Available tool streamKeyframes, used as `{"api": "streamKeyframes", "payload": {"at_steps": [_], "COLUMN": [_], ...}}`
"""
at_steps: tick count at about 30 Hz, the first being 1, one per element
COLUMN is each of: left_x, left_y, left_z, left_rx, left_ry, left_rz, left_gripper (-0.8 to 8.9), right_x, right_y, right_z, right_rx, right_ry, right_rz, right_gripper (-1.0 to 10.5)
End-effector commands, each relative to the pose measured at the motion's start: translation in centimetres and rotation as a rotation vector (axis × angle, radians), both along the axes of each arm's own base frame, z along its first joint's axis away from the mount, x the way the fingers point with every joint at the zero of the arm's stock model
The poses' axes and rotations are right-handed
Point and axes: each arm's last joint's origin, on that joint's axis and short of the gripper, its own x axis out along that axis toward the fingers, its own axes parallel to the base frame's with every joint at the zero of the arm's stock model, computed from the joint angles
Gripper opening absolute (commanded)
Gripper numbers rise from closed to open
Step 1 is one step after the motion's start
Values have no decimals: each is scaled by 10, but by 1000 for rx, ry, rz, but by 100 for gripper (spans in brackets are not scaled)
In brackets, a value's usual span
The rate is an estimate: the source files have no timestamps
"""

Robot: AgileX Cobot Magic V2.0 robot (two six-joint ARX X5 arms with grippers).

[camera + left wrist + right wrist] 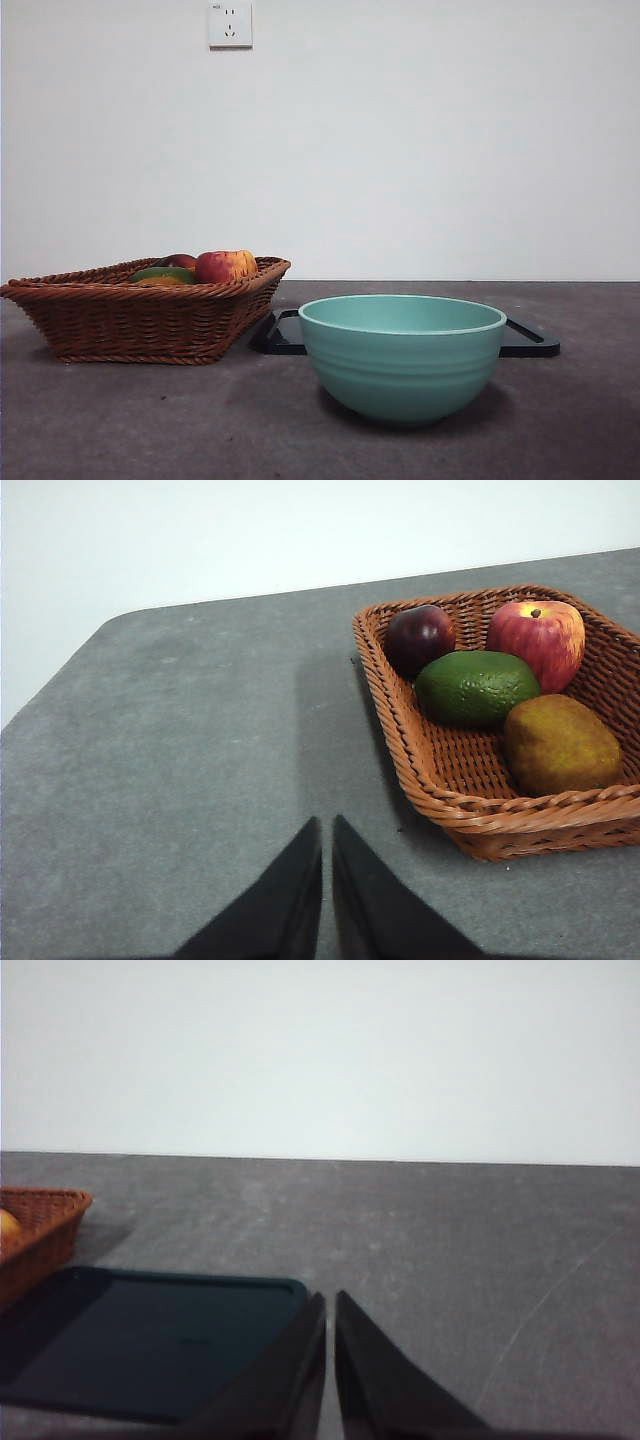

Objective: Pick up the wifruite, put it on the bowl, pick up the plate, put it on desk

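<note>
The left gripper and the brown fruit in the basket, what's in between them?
In the left wrist view, bare desk, then the basket's woven wall, lie between the left gripper and the wifruite.

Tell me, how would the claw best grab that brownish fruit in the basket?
From above, closing across the narrow middle of the wifruite. It lies on its side in the wicker basket, near the rim, with the green fruit close beside it, so a sideways approach looks blocked.

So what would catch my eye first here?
Probably the big teal bowl standing near the front on the grey desk, with a black tray behind it. Beside it sits a wicker basket of fruit, including the brownish wifruite and a red-yellow apple.
</note>
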Motion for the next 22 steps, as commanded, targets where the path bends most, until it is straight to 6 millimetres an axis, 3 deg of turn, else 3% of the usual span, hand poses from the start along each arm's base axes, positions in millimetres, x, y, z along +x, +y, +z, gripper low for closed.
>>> {"api": "streamKeyframes", "payload": {"at_steps": [1,11,22], "left_x": [1,1,1], "left_y": [0,0,0], "left_z": [-8,-8,-8], "left_rx": [6,7,6], "left_ry": [27,27,27], "left_rz": [3,3,3], "left_gripper": [16,16,16], "right_x": [2,7,7], "right_y": [0,0,0], "right_z": [-8,-41,-43], "right_rx": [-18,2,-1], "right_ry": [-5,127,146], "right_rz": [-8,-4,-3], "right_gripper": [6,6,6]}}
